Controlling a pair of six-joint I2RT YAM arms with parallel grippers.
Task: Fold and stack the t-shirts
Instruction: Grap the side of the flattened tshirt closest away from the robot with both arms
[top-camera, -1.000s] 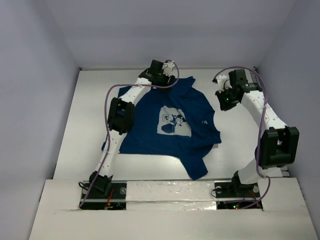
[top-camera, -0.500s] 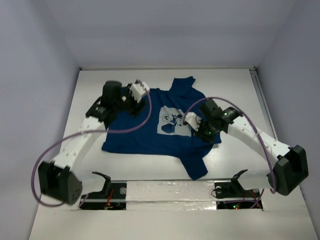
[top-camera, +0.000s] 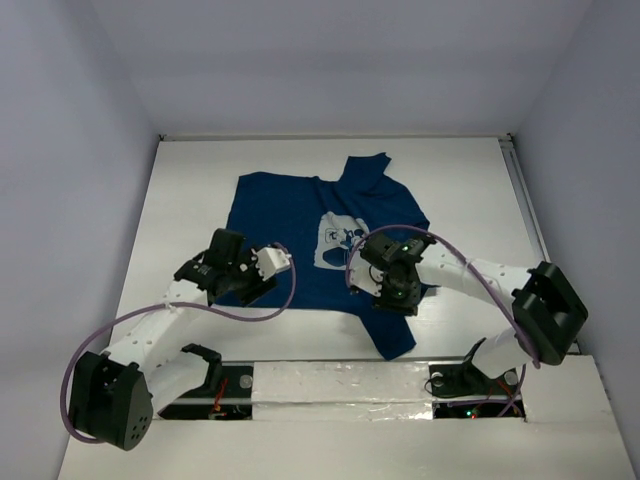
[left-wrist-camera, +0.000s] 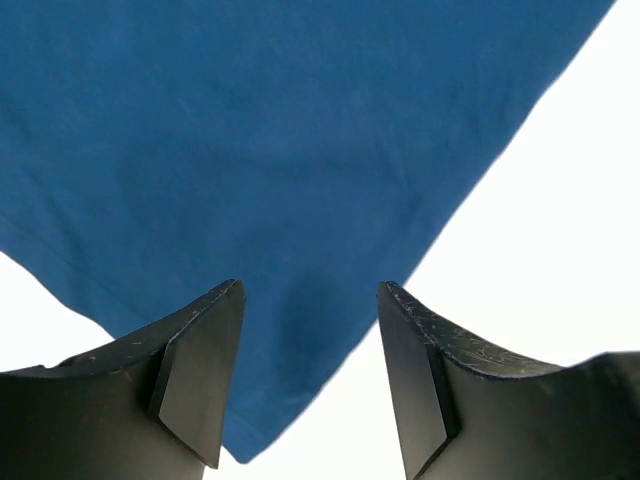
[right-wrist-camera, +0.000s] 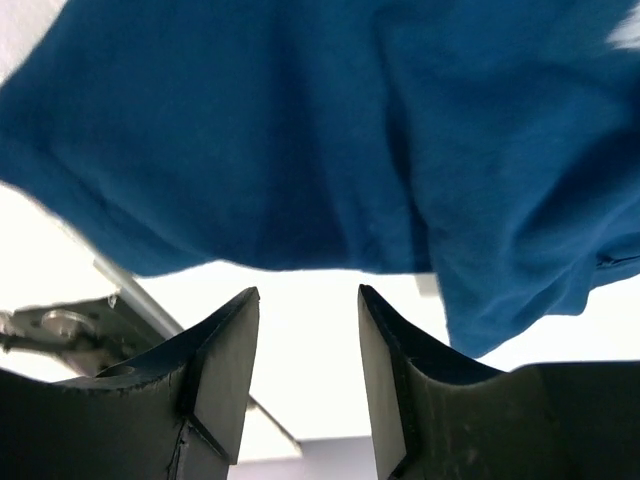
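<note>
Two hands: both open and empty; neither one grips cloth.
Left hand (left-wrist-camera: 310, 290): jaws apart, held above the near left corner of the t-shirt (left-wrist-camera: 280, 130). The wrist view shows that corner lying between the fingers. Contact with the cloth cannot be told.
Right hand (right-wrist-camera: 307, 293): jaws apart, held over the near right edge of the t-shirt, just beside the print (top-camera: 345, 240). The wrist view shows bare tabletop (top-camera: 470, 190) between the fingers.
T-shirt position: spread on the middle of the tabletop, print side up. One trailing flap (top-camera: 390, 335) reaches toward the near edge.
T-shirt condition: roughly flat, with loose folds of cloth along the right side.
Work done: the t-shirt is laid out open. No fold is visible.
Work left: every fold, then the stacking. Only one t-shirt is in view.
Step in hand (judgement): both hands appear placed to take the near edge for a first fold.
</note>
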